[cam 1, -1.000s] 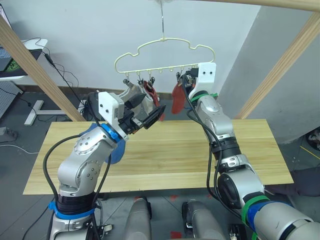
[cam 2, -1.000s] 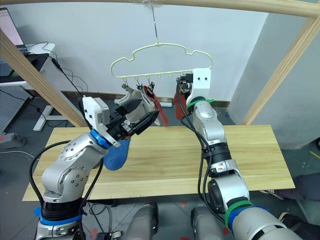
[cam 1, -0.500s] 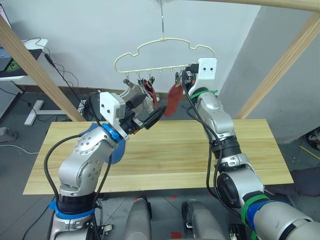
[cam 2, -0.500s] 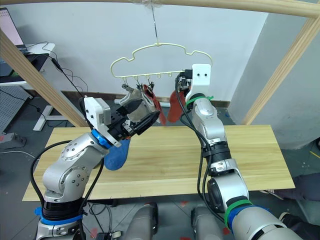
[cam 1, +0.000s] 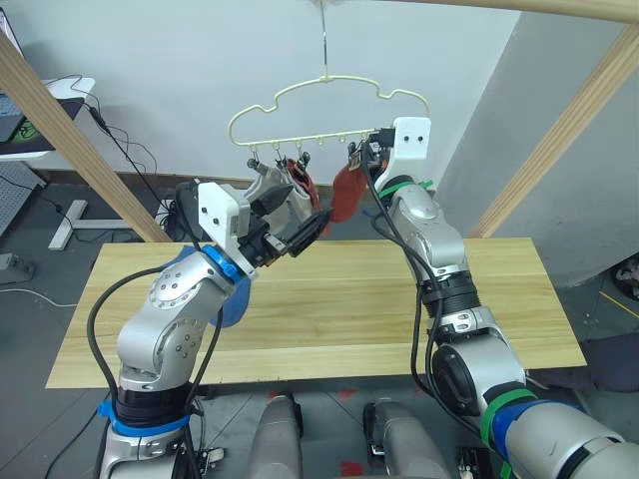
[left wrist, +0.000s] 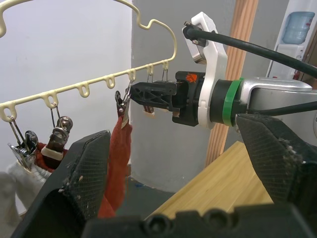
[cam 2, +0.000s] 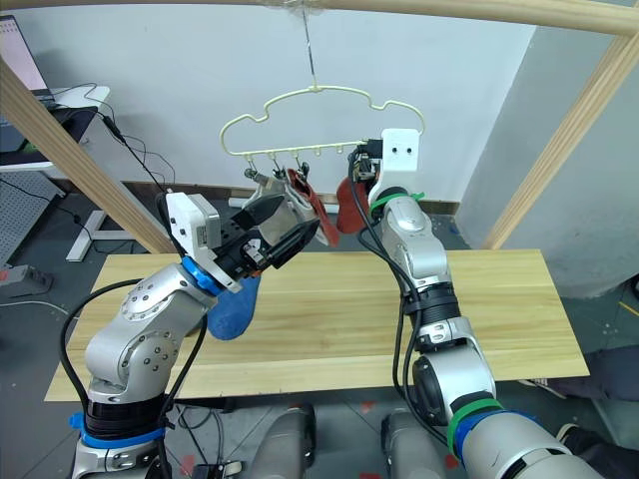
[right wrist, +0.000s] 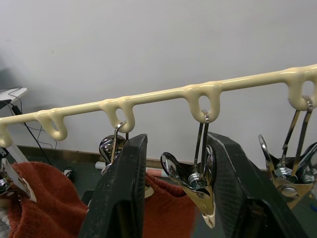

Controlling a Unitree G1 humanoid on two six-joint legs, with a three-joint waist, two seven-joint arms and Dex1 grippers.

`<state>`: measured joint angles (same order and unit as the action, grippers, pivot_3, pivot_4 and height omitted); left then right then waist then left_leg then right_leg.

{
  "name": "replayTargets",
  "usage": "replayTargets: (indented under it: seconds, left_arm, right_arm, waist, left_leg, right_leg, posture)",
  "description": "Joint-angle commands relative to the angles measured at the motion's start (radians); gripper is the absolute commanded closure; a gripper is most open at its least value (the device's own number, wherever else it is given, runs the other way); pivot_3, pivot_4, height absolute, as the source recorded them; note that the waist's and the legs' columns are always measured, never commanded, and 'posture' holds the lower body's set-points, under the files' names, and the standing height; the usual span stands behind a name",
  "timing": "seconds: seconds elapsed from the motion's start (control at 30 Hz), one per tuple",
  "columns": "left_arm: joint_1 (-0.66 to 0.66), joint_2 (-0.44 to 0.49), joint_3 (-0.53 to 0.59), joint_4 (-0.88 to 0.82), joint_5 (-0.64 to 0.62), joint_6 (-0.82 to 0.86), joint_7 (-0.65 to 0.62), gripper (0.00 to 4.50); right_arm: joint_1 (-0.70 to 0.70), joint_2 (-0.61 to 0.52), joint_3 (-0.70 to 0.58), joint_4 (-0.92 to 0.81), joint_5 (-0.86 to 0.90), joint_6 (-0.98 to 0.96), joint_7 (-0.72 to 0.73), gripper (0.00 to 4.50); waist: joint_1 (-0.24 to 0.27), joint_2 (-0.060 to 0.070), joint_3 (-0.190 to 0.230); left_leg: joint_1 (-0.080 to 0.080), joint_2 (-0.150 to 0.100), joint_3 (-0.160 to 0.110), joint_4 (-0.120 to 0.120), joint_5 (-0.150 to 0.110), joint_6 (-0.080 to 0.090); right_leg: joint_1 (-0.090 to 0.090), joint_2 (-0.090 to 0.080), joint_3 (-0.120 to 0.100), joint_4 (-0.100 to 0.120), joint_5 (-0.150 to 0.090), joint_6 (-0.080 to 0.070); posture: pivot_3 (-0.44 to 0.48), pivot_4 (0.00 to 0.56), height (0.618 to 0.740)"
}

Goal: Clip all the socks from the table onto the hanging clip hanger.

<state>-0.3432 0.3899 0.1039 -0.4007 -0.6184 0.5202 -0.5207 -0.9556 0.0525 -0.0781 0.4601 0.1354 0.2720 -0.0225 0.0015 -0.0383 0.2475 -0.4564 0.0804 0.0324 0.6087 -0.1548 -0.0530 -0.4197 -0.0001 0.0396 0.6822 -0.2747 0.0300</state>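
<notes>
The cream clip hanger [cam 1: 321, 137] hangs from the top pole over the table [cam 1: 399, 299]. A light grey sock [cam 1: 266, 192] and a rust-red sock [cam 1: 299, 182] hang from its left clips. My right gripper [cam 1: 357, 157] is raised to the clip row, part open at a second rust-red sock [cam 1: 343, 192] that dangles below it. In the right wrist view a metal clip [right wrist: 192, 181] sits between its fingers. My left gripper [cam 1: 290, 222] is open in front of the hung socks. A blue sock [cam 2: 234, 307] lies on the table, partly hidden by my left arm.
Slanted wooden poles [cam 1: 70, 130] [cam 1: 569, 130] flank the table and a top pole [cam 1: 559, 8] carries the hanger's hook. A desk with cables [cam 1: 40, 110] stands at the back left.
My right gripper has barely moved, and the rust-red sock below it has swung a little. My left arm has barely moved.
</notes>
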Motion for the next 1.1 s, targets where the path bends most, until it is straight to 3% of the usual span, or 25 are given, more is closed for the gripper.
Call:
replayTargets:
  seconds: [0.03, 0.23, 0.33, 0.57, 0.73, 1.1]
  left_arm:
    - [-0.012, 0.0, -0.004, -0.03, -0.001, -0.019, -0.007, 0.0]
    - [-0.012, -0.001, -0.007, -0.031, -0.001, -0.019, -0.006, 0.0]
    - [-0.008, -0.002, -0.008, -0.033, -0.001, -0.019, -0.004, 0.0]
    - [0.014, 0.007, 0.008, 0.009, 0.03, -0.014, 0.026, 0.0]
    - [0.099, 0.089, -0.013, 0.253, 0.243, -0.112, 0.059, 0.0]
    - [-0.126, 0.065, -0.043, 0.897, 0.472, -0.294, 0.143, 0.0]
  right_arm:
    - [-0.012, 0.0, -0.002, -0.045, 0.004, -0.009, 0.003, 2.65]
    - [-0.011, -0.002, -0.002, -0.045, 0.004, -0.011, 0.006, 4.06]
    - [-0.01, -0.004, -0.002, -0.046, 0.004, -0.012, 0.007, 4.48]
    - [-0.001, -0.03, -0.009, -0.064, 0.012, 0.006, 0.029, 4.48]
    - [0.025, -0.082, -0.005, -0.128, 0.03, 0.053, 0.106, 4.48]
    - [0.107, -0.123, 0.011, -0.294, 0.051, 0.202, 0.15, 4.48]
  waist:
    - [0.0, 0.0, 0.0]
    - [0.0, 0.0, 0.0]
    - [0.0, 0.0, 0.0]
    - [0.0, 0.0, 0.0]
    - [-0.003, 0.0, 0.0]
    - [0.02, 0.0, 0.0]
  left_leg:
    - [0.0, 0.0, 0.0, 0.0, 0.0, 0.0]
    - [0.0, 0.0, 0.0, 0.0, 0.0, 0.0]
    - [0.0, 0.0, 0.0, 0.0, 0.0, 0.0]
    - [0.0, 0.0, 0.0, 0.0, 0.0, 0.0]
    - [0.002, 0.0, 0.001, -0.002, 0.0, 0.0]
    - [0.001, 0.0, 0.002, -0.001, 0.0, 0.0]
  right_leg:
    - [0.0, 0.0, 0.0, 0.0, 0.0, 0.0]
    - [0.0, 0.0, 0.0, 0.0, 0.0, 0.0]
    - [0.0, 0.0, 0.0, 0.0, 0.0, 0.0]
    - [0.0, 0.0, 0.0, 0.0, 0.0, 0.0]
    - [0.0, 0.0, 0.001, 0.0, 0.0, 0.0]
    - [0.0, 0.0, 0.001, 0.0, 0.0, 0.0]
  posture:
    - [0.108, 0.216, 0.74]
    - [0.108, 0.216, 0.74]
    - [0.11, 0.209, 0.74]
    - [0.106, 0.21, 0.74]
    - [0.095, 0.218, 0.74]
    - [0.055, 0.232, 0.74]
